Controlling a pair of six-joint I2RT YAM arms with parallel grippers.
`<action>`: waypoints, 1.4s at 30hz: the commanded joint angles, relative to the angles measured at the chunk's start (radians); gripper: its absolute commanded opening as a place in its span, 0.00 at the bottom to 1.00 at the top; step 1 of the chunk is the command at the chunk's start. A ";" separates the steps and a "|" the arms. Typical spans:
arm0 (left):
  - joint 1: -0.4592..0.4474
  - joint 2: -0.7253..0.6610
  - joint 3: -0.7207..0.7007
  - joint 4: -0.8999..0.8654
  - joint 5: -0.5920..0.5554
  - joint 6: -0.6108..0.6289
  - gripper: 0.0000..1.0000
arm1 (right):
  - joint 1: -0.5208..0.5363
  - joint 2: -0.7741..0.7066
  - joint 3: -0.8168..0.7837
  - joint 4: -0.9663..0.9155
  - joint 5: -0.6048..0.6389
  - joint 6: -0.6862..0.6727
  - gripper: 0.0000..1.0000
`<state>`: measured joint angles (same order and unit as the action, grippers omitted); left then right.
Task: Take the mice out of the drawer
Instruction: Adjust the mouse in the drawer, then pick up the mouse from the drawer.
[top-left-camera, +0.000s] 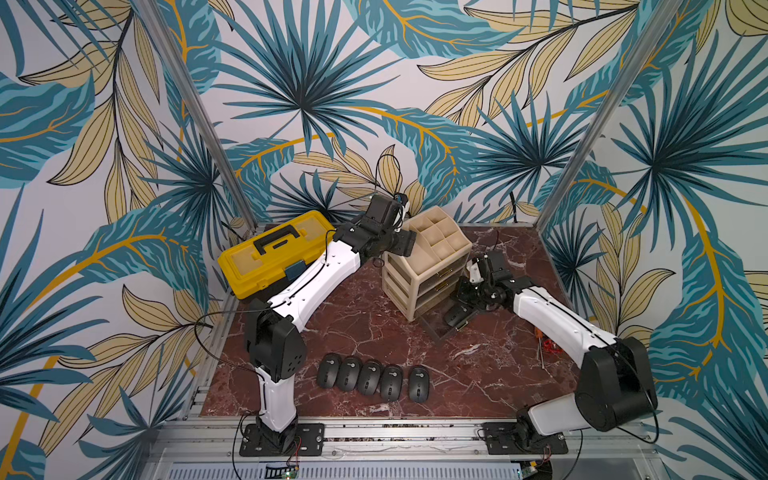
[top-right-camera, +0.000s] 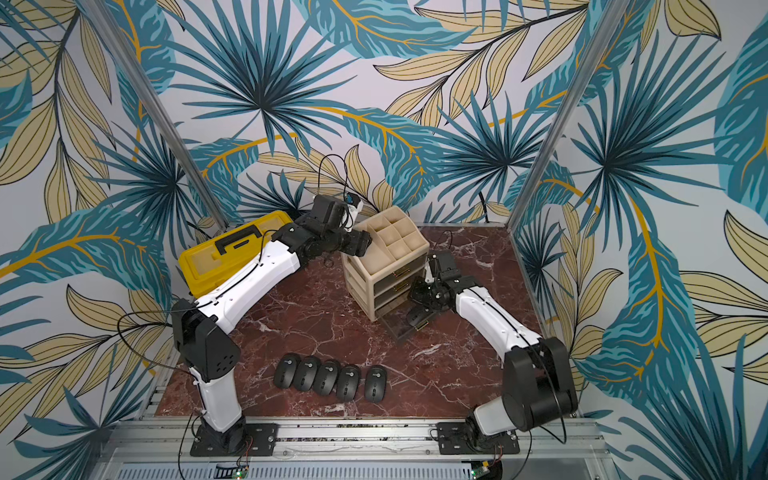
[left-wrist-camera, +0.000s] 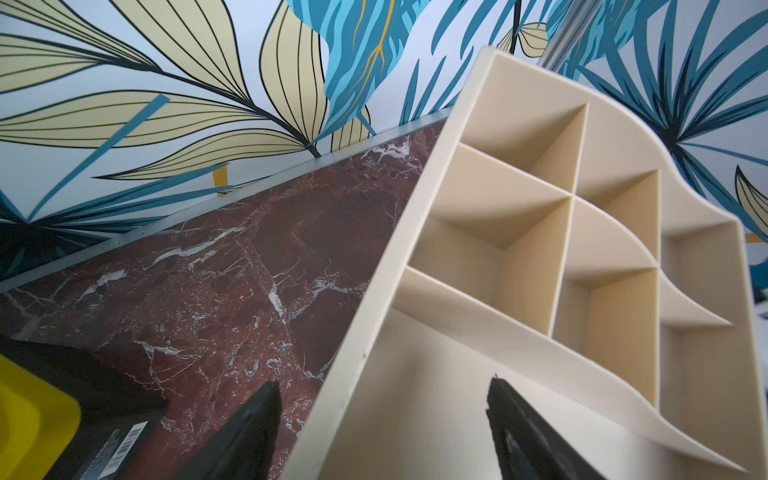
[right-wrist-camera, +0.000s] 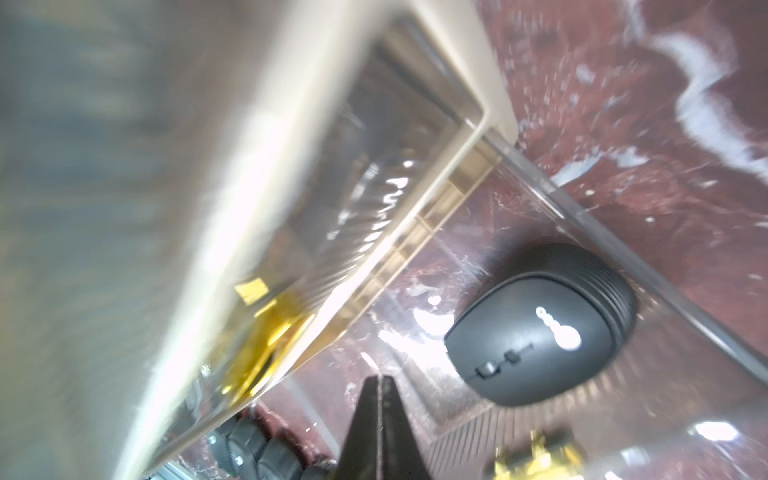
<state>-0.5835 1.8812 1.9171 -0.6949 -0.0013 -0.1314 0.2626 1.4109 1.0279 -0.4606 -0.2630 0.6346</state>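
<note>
Nearest the front edge of the red-brown marble-patterned tabletop (top-left-camera: 374, 316), a row of five black oval computer mice (top-left-camera: 370, 376) lies side by side, seen in both top views and well apart from either pincer.

Behind them, the right arm rises from its front-right base. Its white forearm slants in toward the middle of the table and its wrist bends down over the clear plastic drawer (top-left-camera: 434, 326). The drawer stands pulled out at the foot of the beige plastic organizer (top-left-camera: 440, 241). The right gripper (right-wrist-camera: 378, 380) has its two black fingers pressed together, with nothing between them. A sixth black mouse (right-wrist-camera: 540, 328), with a white logo and a scroll wheel, lies on the drawer floor. It is just beside the closed tips, off to one side and not touching them.

Farther back, the left arm reaches diagonally from its front-left base, elbow raised and forearm stretched toward the organizer's top. The left gripper (left-wrist-camera: 382, 384) is spread wide. One finger is outside the organizer's side wall (left-wrist-camera: 417, 216) and the other is over its tray, and neither clamps it.

A yellow plastic toolbox (top-left-camera: 270, 253) with a black handle sits at the far left.
</note>
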 joint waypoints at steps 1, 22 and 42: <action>-0.016 -0.081 0.073 -0.057 0.017 0.039 0.81 | 0.002 -0.079 -0.068 -0.021 0.049 -0.003 0.11; -0.303 -0.040 0.210 -0.201 0.063 0.094 0.81 | -0.025 -0.570 -0.431 -0.175 0.233 0.082 0.16; -0.351 0.395 0.420 -0.270 0.096 0.051 0.57 | -0.026 -0.754 -0.260 -0.524 0.242 0.030 0.20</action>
<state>-0.9272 2.2780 2.2807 -0.9489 0.1123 -0.0799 0.2405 0.6586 0.7528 -0.8963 -0.0471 0.6910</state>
